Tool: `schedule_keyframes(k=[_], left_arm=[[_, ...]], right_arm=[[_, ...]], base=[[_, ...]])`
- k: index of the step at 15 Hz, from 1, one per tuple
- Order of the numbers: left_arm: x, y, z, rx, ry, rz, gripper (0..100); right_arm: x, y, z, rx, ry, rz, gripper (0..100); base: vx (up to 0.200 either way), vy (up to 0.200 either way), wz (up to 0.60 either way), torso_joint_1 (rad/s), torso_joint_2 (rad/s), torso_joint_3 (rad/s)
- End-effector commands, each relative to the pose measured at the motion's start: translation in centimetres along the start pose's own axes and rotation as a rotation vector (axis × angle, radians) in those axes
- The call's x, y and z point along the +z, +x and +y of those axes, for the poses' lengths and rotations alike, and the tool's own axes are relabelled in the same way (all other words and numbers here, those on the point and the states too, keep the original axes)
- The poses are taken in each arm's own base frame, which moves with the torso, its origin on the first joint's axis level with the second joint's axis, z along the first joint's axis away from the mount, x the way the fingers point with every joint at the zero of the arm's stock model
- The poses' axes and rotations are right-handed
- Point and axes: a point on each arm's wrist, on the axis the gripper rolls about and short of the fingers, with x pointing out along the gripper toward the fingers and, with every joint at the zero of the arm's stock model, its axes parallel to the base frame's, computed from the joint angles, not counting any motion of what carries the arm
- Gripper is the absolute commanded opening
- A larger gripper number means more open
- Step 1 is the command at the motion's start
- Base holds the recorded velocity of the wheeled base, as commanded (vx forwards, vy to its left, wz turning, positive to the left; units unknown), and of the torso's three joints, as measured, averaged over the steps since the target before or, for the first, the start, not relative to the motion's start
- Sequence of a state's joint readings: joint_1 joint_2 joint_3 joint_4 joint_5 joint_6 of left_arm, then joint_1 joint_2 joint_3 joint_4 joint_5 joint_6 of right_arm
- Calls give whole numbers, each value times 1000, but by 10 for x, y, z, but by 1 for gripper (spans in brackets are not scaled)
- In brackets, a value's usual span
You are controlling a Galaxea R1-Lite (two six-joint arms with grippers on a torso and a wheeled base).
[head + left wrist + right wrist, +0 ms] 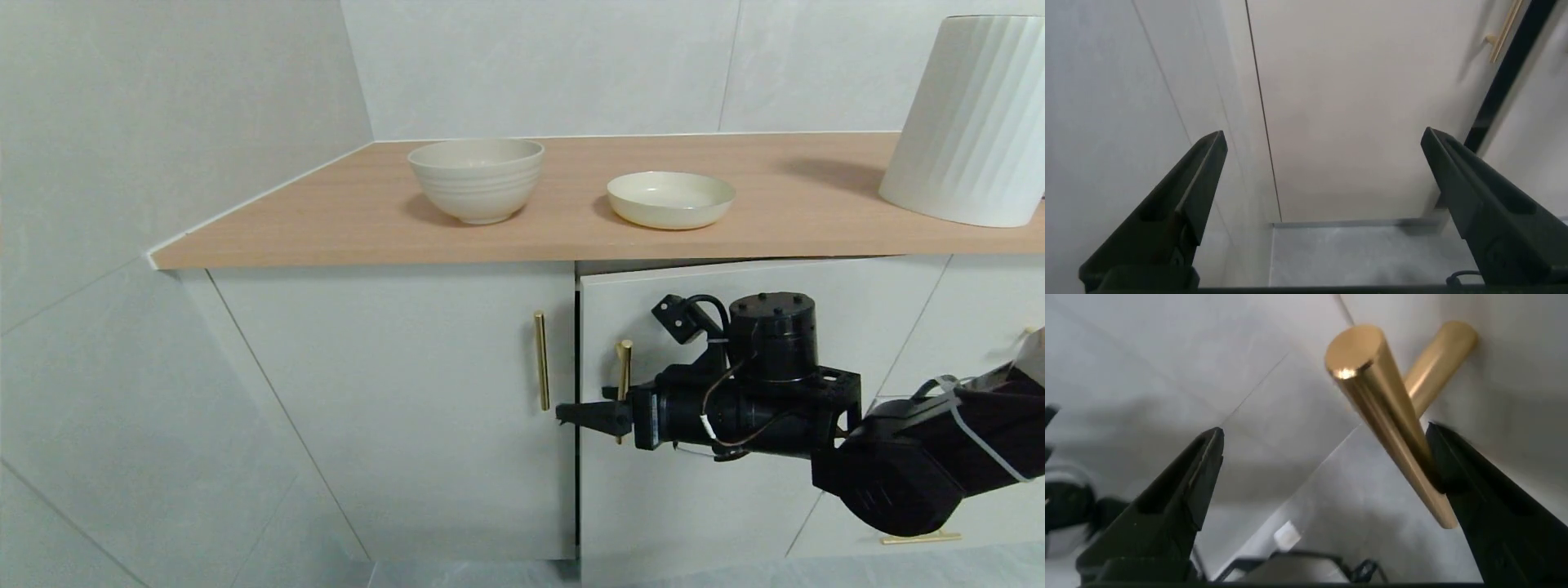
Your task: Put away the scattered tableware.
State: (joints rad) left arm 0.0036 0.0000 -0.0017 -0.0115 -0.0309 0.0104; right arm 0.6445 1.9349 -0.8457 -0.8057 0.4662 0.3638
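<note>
Right gripper [567, 414], arm [894, 469] black — cyl. housing [772, 339] w/ screws [775, 300], brown cable [722, 390], white strap [976, 434].

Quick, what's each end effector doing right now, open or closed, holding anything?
Left end effector: open, holding nothing.
Right end effector: open, with the gold door handle between its jaws, not clamped.

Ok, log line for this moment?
right gripper: jaws open around door handle | cabinet door slightly ajar | left gripper: open | bowl, dish on countertop
</note>
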Motion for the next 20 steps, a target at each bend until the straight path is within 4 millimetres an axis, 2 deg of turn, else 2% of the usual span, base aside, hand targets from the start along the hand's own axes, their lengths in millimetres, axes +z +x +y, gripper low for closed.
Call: schedule_keyframes(k=[1, 7, 12, 13, 14, 15, 17, 20], left_arm=[[0, 0, 0, 0, 0, -1, 100], [0, 0, 0, -5, 20, -1, 100], [1, 0, 0, -6, 30, -4, 100], [28, -8, 0, -10, 34, -84, 100], [46, -11, 0, -18, 31, -104, 100], [79, -7, -1, -85, 31, -59, 100], [107, 25, -4, -254, 48, 92, 100], [135, 80, -4, -350, 34, 246, 100]], right_arm=[[3, -14, 12, 34, -15, -9, 100], [-14, -38, 33, 84, -15, 40, 100], [-21, -48, 39, 109, -14, 65, 100], [-22, -51, 41, 114, -17, 64, 100], [-23, -54, 44, 120, -18, 66, 100], [-27, -60, 46, 123, -16, 74, 100], [-31, -66, 49, 128, -16, 82, 100], [-36, -81, 53, 130, -17, 80, 100]], base=[[0, 0, 0, 0, 0, 0], [0, 0, 0, 0, 0, 0], [0, 0, 0, 0, 0, 0], [0, 0, 0, 0, 0, 0], [0, 0, 0, 0, 0, 0], [0, 0, 0, 0, 0, 0], [0, 0, 0, 0, 0, 0], [0, 0, 0, 0, 0, 0]])
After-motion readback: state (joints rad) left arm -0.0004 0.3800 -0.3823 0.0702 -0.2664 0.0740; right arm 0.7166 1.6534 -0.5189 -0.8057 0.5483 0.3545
